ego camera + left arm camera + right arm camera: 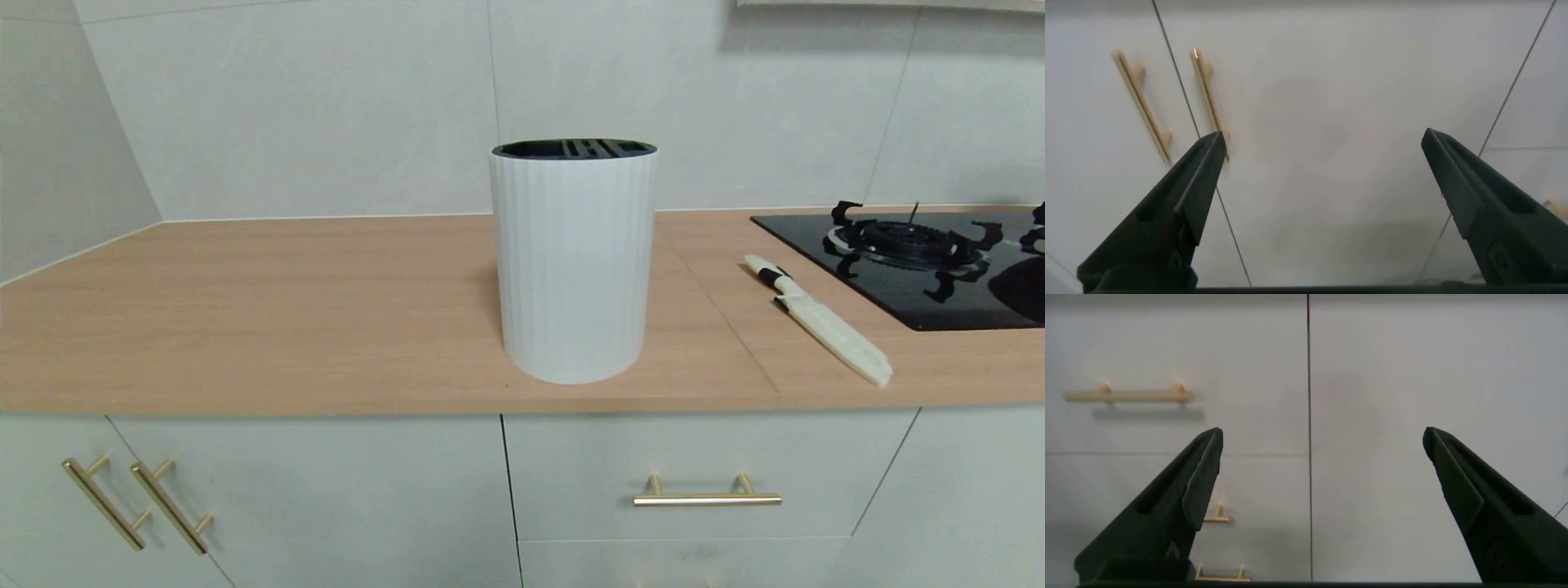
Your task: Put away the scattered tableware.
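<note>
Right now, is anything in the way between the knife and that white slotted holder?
Nothing visible. Only bare countertop lies between the knife and the white holder to its left; the gas hob sits on the knife's other side.

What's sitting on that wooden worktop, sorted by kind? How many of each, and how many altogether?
White ribbed holder with a black slotted top: 1
Knife: 1
Black gas hob: 1
Total: 3
</note>
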Robot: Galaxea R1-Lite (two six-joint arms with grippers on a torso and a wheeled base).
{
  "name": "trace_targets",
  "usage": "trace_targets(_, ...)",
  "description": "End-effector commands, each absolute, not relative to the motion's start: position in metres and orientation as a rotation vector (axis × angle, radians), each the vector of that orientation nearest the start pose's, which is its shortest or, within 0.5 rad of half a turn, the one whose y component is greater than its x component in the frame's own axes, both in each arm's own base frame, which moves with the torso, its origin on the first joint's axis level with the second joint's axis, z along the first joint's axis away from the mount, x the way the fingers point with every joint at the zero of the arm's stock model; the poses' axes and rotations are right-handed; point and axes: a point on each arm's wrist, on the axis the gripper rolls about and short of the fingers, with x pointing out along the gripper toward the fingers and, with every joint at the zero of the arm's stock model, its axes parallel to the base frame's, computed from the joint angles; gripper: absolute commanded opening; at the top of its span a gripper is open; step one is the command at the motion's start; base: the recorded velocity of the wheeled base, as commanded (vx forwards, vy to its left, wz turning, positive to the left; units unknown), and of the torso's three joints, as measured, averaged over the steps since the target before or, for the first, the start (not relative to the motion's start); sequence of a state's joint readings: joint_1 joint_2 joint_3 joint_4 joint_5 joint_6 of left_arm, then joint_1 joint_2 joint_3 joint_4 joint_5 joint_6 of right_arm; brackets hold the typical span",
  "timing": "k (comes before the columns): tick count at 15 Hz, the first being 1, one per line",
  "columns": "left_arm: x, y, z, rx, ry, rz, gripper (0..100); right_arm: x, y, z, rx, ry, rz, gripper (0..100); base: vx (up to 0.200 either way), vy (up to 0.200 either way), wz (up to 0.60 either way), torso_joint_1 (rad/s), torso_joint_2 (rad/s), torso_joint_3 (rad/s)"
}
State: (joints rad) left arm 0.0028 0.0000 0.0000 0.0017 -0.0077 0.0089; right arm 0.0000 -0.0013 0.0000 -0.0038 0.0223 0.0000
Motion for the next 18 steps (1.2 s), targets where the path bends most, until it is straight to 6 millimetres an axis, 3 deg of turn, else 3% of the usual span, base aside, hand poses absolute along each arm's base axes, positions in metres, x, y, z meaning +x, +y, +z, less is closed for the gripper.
trace_targets(1, -0.0228, -0.0002, 0.0753, 0.009, 0.002, -0.006, 100, -0.0228, 0.0005, 0.0760, 0.000, -0.005, 0.023, 100, 0.000, 0.000, 0.00, 0.168, -0.48, -0.300)
trace_targets(18, -0.0228, -0.0002, 0.0753, 0.009, 0.002, -0.005, 100, -0.0228, 0.0005, 0.0760, 0.000, -0.005, 0.023, 100, 0.000, 0.000, 0.00, 0.208, -0.50, -0.291)
